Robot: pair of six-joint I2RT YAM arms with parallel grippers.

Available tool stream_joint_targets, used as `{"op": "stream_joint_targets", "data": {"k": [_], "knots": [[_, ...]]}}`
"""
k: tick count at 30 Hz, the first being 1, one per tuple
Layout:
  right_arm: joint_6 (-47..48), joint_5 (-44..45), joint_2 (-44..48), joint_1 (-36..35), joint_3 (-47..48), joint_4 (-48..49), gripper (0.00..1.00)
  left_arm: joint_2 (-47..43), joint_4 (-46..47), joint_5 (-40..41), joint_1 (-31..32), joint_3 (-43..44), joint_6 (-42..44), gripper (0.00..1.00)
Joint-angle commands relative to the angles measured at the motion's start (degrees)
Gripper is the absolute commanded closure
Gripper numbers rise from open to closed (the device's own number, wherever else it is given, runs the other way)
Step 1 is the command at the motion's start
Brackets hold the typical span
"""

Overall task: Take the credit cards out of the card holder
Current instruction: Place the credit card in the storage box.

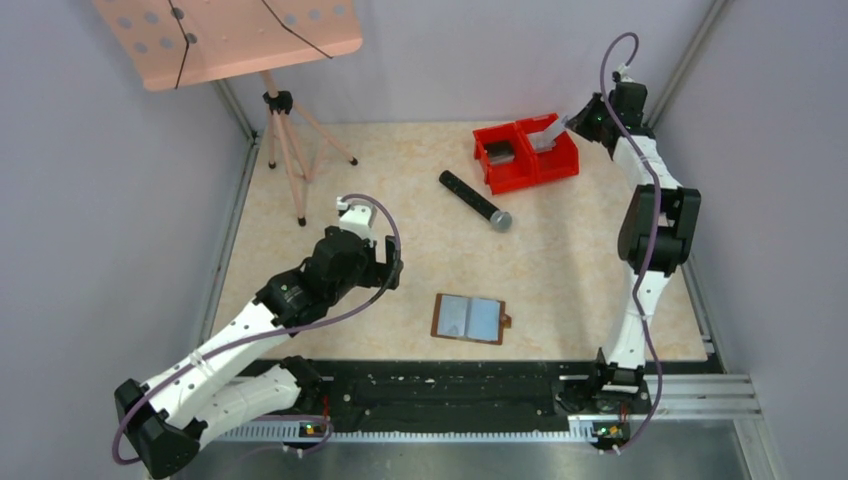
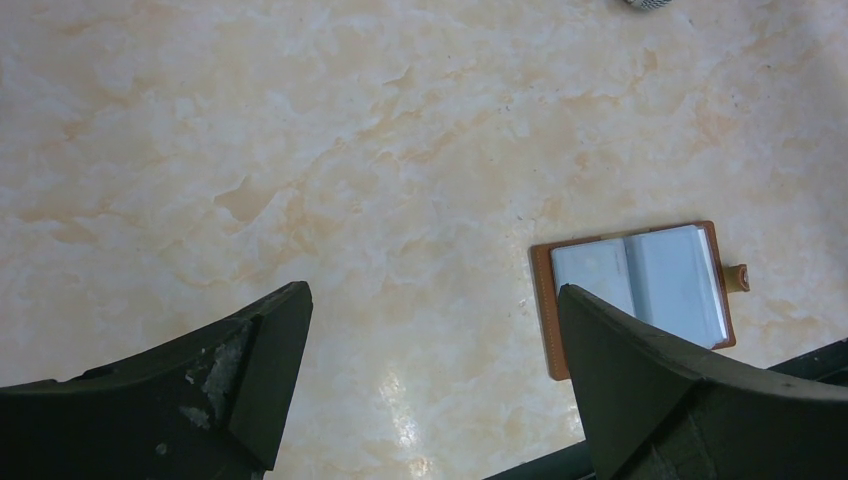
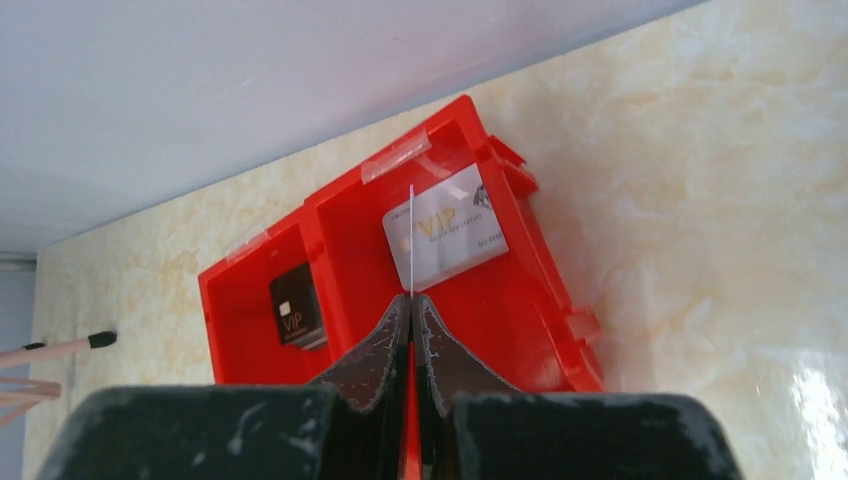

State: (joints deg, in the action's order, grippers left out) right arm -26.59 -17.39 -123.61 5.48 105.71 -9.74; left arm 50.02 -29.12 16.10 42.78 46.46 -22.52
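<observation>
The brown card holder [image 1: 470, 318] lies open and flat on the table near the front edge, grey-blue pockets up; it also shows in the left wrist view [image 2: 640, 285]. My left gripper [image 1: 388, 268] is open and empty, left of the holder and above the table [image 2: 430, 300]. My right gripper [image 3: 411, 297] is shut on a thin card [image 3: 411, 235], seen edge-on, above the right compartment of the red twin bins [image 3: 560, 330]. A silver VIP card [image 3: 455, 235] lies in that compartment. A black VIP card [image 3: 296, 305] lies in the left one.
A black cylinder with a grey tip [image 1: 475, 200] lies between the bins [image 1: 487, 135] and the holder. A pink tripod [image 1: 287, 150] carrying a pink perforated board stands at the back left. Walls close in both sides and the back.
</observation>
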Motion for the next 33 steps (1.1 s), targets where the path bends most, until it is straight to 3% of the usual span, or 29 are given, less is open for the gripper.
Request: {"op": "stream_joint_targets", "data": {"k": [1, 14, 26, 33], "knots": [[-0.2, -3.63, -4.74, 0.06, 8.26, 3.05, 1.0, -0.25, 2.13, -0.08, -0.2, -1.12, -1.04, 0.02], [-2.47, -8.13, -15.11, -0.03, 18.13, -0.3, 1.0, 3.63, 3.69, -1.49, -0.25, -0.14, -1.38, 0.03], [-2.99, -8.9, -17.67, -0.38, 19.27, -0.54, 1.0, 4.29, 4.14, -2.03, -0.25, -0.56, -1.99, 0.04], [-4.52, -7.86, -20.06, -0.82, 22.77, -2.61, 0.86, 5.06, 4.51, -2.1, -0.25, 0.01, -2.17, 0.04]]}}
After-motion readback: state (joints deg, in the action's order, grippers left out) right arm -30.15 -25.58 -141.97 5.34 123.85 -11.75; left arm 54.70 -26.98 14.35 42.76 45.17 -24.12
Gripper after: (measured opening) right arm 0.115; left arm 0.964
